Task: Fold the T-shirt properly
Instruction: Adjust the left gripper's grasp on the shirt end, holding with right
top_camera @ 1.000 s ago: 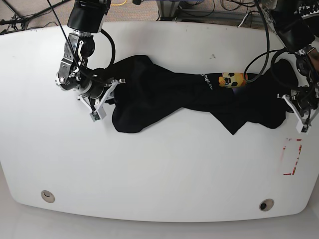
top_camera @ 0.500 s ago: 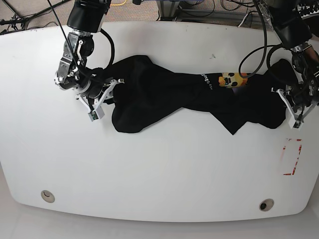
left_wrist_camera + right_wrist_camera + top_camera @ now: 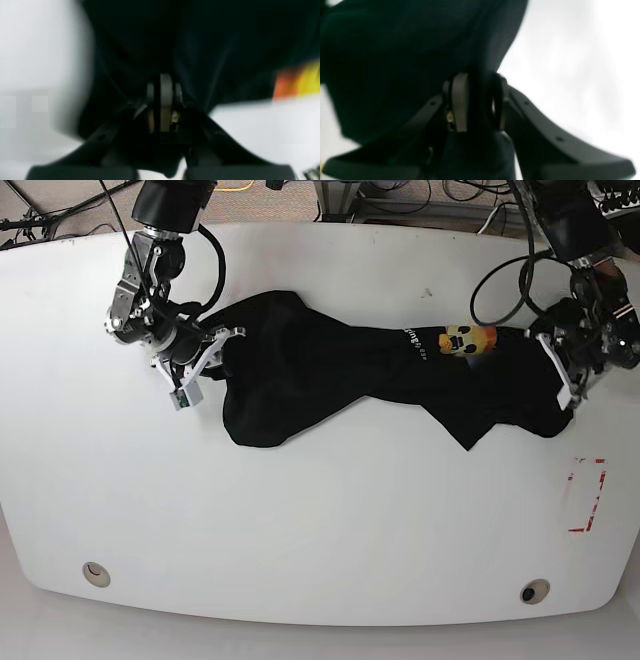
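Compared with a second ago, both arms have been drawn inward and toward the far side: the left gripper (image 3: 566, 385), which hung off the T-shirt's right end near the red-marked rectangle (image 3: 586, 495), is now seen above the cloth's right edge, and the right gripper (image 3: 200, 363) has shifted slightly at the left end. The left gripper (image 3: 163, 100) is closed and empty above the T-shirt (image 3: 225, 50), and the right gripper (image 3: 475, 100) is partly open and empty above the same black cloth (image 3: 395, 62), each arm angled down from the far edge. The T-shirt (image 3: 340, 375) is stretched, crumpled, across the middle of the white table (image 3: 320, 520) between the two grippers, its yellow-orange face print (image 3: 462, 340) toward the right.
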`<action>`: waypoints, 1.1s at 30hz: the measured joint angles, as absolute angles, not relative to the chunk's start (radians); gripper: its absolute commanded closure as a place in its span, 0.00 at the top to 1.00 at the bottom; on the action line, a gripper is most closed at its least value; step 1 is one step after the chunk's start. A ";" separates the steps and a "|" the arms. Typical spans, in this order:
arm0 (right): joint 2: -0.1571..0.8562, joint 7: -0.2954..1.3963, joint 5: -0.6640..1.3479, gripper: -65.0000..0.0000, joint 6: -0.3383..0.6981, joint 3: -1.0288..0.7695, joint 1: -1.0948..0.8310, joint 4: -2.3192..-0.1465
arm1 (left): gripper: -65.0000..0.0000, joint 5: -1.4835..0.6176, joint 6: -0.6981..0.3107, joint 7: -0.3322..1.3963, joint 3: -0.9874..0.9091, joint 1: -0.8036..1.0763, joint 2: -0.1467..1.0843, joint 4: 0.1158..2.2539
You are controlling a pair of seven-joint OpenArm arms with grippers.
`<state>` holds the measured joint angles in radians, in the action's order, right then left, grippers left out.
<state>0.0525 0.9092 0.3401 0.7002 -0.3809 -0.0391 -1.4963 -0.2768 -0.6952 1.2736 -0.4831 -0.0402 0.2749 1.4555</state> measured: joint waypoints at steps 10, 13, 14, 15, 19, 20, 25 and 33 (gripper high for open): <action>0.050 0.921 0.323 0.26 0.701 -0.379 -0.031 -1.496 | 0.03 -0.274 -0.696 1.271 -0.487 -0.059 0.290 1.459; 0.050 0.921 0.323 0.26 0.701 -0.379 -0.031 -1.496 | 0.03 -0.271 -0.696 1.272 -0.487 -0.052 0.288 1.459; 0.050 0.921 0.323 0.26 0.701 -0.379 -0.031 -1.496 | 0.03 -0.270 -0.696 1.272 -0.487 -0.051 0.288 1.459; 0.050 0.921 0.322 0.26 0.701 -0.379 -0.031 -1.496 | 0.03 -0.270 -0.697 1.272 -0.487 -0.051 0.288 1.459; 0.050 0.921 0.322 0.26 0.701 -0.379 -0.031 -1.496 | 0.03 -0.270 -0.697 1.272 -0.487 -0.054 0.289 1.459; 0.050 0.921 0.322 0.26 0.701 -0.379 -0.031 -1.496 | 0.03 -0.270 -0.696 1.271 -0.487 -0.054 0.289 1.459; 0.050 0.921 0.323 0.26 0.701 -0.379 -0.031 -1.496 | 0.12 -0.272 -0.697 1.272 -0.487 -0.054 0.289 1.462; 0.050 0.921 0.323 0.26 0.701 -0.379 -0.031 -1.496 | 0.15 -0.271 -0.697 1.279 -0.487 -0.056 0.289 1.590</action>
<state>0.0502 0.9207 0.3225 0.7006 -0.3790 -0.0307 -1.4960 -0.2714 -0.6968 1.2789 -0.4870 -0.0563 0.2893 1.5902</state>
